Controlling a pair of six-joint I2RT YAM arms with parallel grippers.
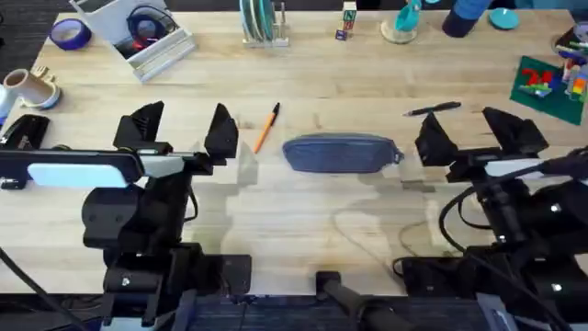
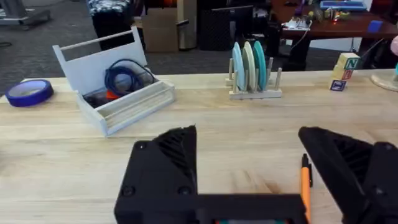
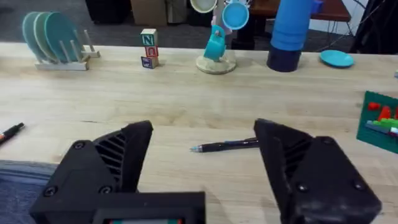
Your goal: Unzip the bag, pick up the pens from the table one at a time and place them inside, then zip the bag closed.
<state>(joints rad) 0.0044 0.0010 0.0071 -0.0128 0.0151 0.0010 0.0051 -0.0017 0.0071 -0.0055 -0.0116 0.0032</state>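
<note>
**Both grippers wide open, pouch and pens lying on the table**

The grey-blue pencil pouch [image 1: 341, 153] lies flat near the middle of the maple table [image 1: 303, 221], its long side parallel to the table's front edge. Whether its zipper is closed cannot be made out.

The orange pen [image 1: 266, 127] rests on the wood just off the pouch's left end, slanted, black end pointing toward the far edge. The dark pen [image 1: 432, 109] lies beyond the pouch's right end, toward the far edge, nearly parallel to it.

The left gripper [image 1: 184, 129] sits left of the orange pen, fingers spread wide and holding nothing. The right gripper [image 1: 469, 133] sits right of the pouch, near the dark pen, its fingers also spread wide and empty.

Along the far edge stand a white tray [image 1: 138, 37], a plate rack [image 1: 262, 26] and toy blocks [image 1: 347, 23].
</note>
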